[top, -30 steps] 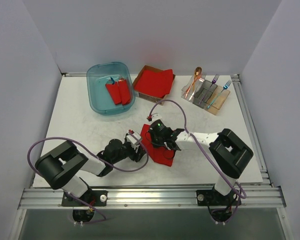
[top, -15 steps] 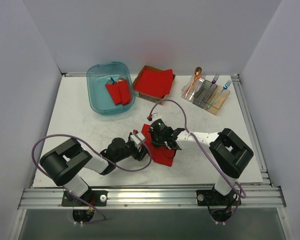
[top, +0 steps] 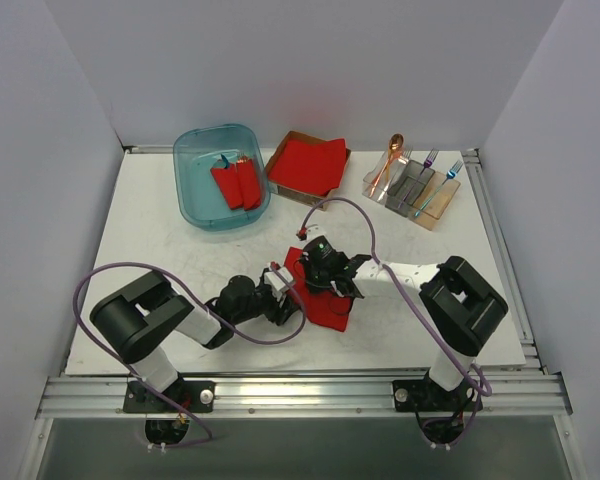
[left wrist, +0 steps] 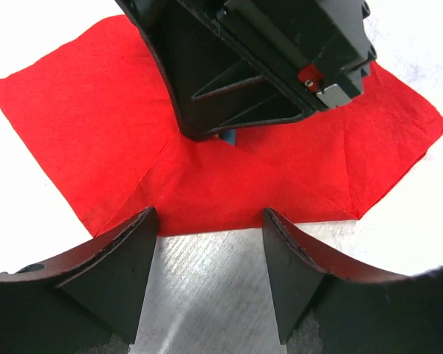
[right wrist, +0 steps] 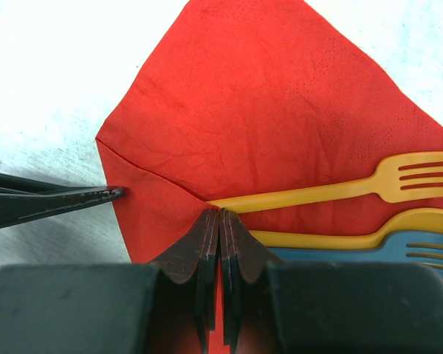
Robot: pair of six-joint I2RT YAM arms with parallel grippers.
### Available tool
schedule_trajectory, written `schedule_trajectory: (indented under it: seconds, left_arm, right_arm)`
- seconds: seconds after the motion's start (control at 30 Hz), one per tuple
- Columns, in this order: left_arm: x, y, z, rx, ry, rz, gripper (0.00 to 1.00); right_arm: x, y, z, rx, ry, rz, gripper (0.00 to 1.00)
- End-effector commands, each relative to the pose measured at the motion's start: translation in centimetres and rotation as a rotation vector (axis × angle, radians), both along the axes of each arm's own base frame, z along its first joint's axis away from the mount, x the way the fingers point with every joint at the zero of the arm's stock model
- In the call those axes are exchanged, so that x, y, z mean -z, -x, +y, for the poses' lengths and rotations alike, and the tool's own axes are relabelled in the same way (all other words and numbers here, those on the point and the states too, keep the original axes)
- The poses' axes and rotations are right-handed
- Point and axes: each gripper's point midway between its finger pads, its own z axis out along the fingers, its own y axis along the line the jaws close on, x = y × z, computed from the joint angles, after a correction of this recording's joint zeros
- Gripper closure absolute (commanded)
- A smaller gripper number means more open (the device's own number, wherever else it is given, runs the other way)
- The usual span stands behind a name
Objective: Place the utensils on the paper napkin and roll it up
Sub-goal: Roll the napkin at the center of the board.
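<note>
right claw shut over the napkin, left claw open at its edge

right claw [right wrist: 219, 215]: stands fully shut, both tips pressed together and set point-down on the red napkin [right wrist: 266, 96], just where a crease from the paper's left corner ends. meets the handle end of a yellow fork [right wrist: 317, 193] at that same spot. cannot tell whether any paper is nipped between the tips.

left claw [left wrist: 210, 217]: gapes wide and grips nothing. lies low, with its two fingers [left wrist: 125, 273] either side of the napkin's near edge. shows in the right wrist view as a thin dark finger whose tip touches the paper's edge just below the left corner. faces the right claw's black body, which stands over the middle of the sheet.

napkin: lies open and creased, not rolled, on the white table [top: 160, 250], a little in front of centre, between the two claws. carries the yellow fork, a second yellow piece [right wrist: 332, 237] with a rounded end, and a blue fork [right wrist: 340, 257], side by side, handles toward the right claw and tines pointing away from it.

farther back, well apart from the napkin: blue tub [top: 192, 205] at the left, holding two red rolls [top: 237, 183]. cardboard tray [top: 298, 193] just beside it, holding a thick red stack [top: 308, 163]. clear rack [top: 432, 212] at the right, holding an orange spoon [top: 393, 150] and a purple fork [top: 429, 158].
</note>
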Motion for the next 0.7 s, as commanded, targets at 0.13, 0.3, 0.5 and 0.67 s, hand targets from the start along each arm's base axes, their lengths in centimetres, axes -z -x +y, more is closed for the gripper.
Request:
schedule_trajectory:
  seconds: [0.13,0.3,0.5,0.67]
  left_arm:
    - [-0.7,-0.4,-1.5,0.035,0.0,-0.017,0.33]
    - [-0.3,-0.4,-1.7,0.031,-0.04,-0.019,0.33]
    - [0.0,-0.5,-1.4,0.017,-0.071,-0.014,0.33]
    - [0.4,-0.4,-1.5,0.013,-0.076,0.006,0.33]
  right_arm:
    - [-2.3,-0.5,0.8,-0.021,-0.053,-0.025,0.96]
    - [-2.7,-0.7,0.8,-0.011,-0.062,-0.031,0.92]
    - [-4.4,-1.3,0.5,0.016,-0.091,-0.054,0.87]
    - [-5.9,-1.7,-0.3,0.046,-0.104,-0.074,0.78]
